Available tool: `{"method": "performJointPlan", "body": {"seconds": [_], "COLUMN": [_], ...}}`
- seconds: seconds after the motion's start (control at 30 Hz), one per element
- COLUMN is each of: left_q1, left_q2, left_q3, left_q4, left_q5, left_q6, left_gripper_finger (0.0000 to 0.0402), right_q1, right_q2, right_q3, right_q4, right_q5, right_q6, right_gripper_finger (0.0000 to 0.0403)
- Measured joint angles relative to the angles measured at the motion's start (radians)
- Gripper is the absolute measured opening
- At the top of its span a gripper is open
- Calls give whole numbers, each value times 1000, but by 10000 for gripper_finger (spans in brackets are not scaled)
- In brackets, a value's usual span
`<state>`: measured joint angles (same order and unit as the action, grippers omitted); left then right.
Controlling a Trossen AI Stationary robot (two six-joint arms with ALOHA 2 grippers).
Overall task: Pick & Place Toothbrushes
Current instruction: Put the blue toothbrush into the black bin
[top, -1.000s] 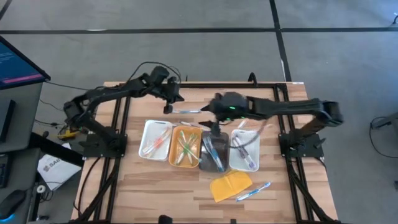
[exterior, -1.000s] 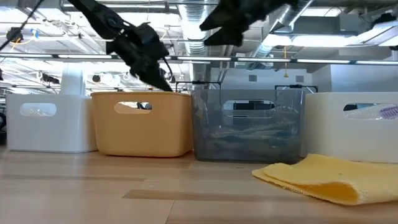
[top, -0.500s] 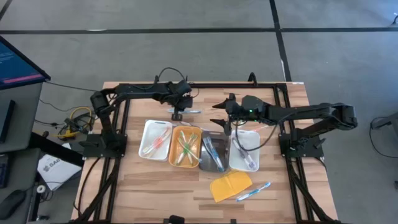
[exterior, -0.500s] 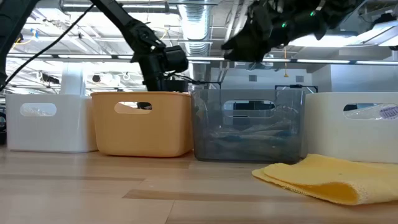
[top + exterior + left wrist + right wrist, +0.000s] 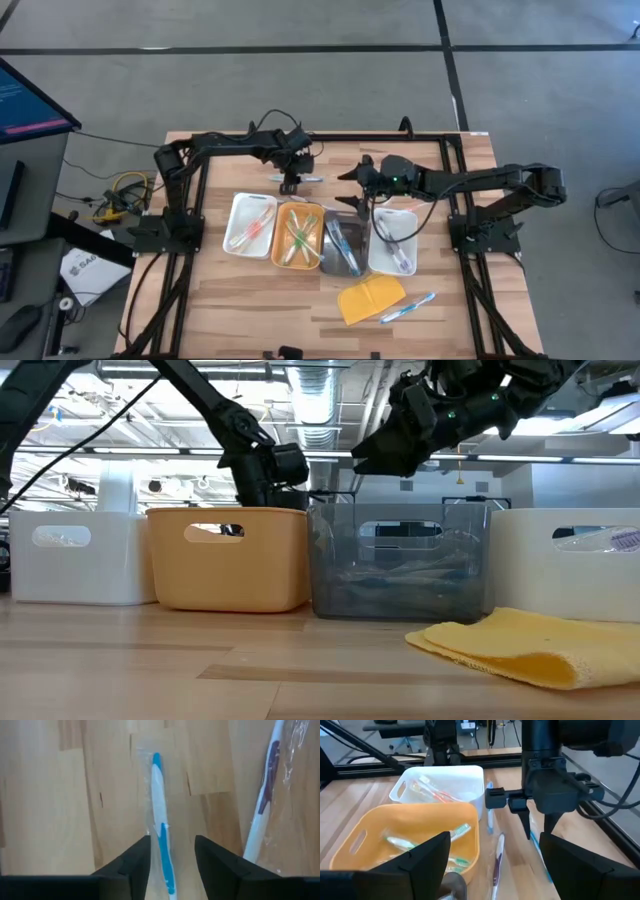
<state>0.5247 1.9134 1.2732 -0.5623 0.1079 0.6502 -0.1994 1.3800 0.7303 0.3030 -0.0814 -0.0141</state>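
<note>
A blue-and-white toothbrush (image 5: 159,805) in a clear wrapper lies flat on the wood behind the trays (image 5: 305,179). My left gripper (image 5: 172,840) points steeply down over it, open, one finger on each side of the handle. I cannot see it touching. A second wrapped toothbrush (image 5: 265,795), white and purple, lies beside it. My right gripper (image 5: 346,190) hangs open above the far ends of the orange tray (image 5: 395,825) and the grey tray (image 5: 342,245), with nothing between its fingers. More toothbrushes lie inside the trays.
Four trays stand in a row: white (image 5: 252,222), orange (image 5: 298,235), grey, and white (image 5: 393,240). A yellow pad (image 5: 370,298) and another wrapped toothbrush (image 5: 408,305) lie near the front edge. The two grippers stand close together behind the trays.
My left gripper has swung toward the table's right, sunk to just above the wood and tipped to point more steeply down, ending over the blue toothbrush. My right gripper has come down a little, still well above the trays' far ends. The toothbrushes have stayed where they were.
</note>
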Motion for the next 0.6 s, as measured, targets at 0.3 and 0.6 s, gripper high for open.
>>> {"method": "performJointPlan", "body": {"seconds": [0.3,0.6], "left_q1": [5,-3], "left_q2": [35,74], "left_q3": [0,4], "left_q4": [24,26], "left_q5": [0,-67], "left_q6": [-62,-293], "left_gripper_finger": [119,134], "right_q1": [0,0], "right_q2": [0,0], "right_q3": [0,0], "right_q4": [20,24], "right_q5": [0,0], "right_q6": [15,15], "right_gripper_finger": [302,302]}}
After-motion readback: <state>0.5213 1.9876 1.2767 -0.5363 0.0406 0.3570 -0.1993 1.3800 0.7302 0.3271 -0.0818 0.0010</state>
